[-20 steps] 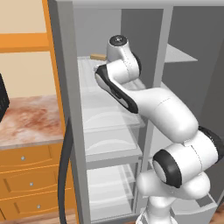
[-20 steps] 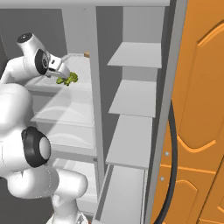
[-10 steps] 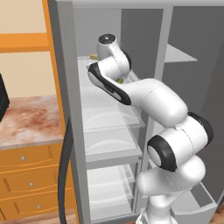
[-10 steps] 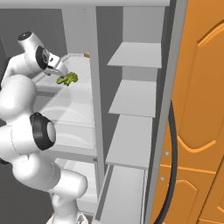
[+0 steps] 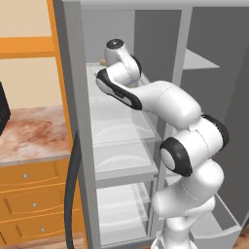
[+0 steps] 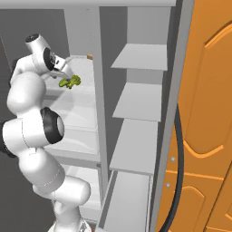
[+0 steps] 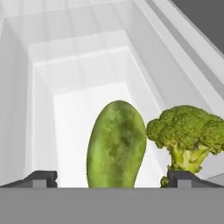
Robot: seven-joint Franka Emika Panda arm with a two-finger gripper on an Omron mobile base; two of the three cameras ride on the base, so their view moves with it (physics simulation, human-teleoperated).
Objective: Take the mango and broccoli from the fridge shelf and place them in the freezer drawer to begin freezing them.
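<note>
Arm swung further in, mango base cut off

Orange cabinets (marbled countertop), grey fridge.

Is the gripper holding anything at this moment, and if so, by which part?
Nothing is held. The gripper is open, its fingertips standing either side of the mango without touching it; the broccoli sits beside it.
</note>
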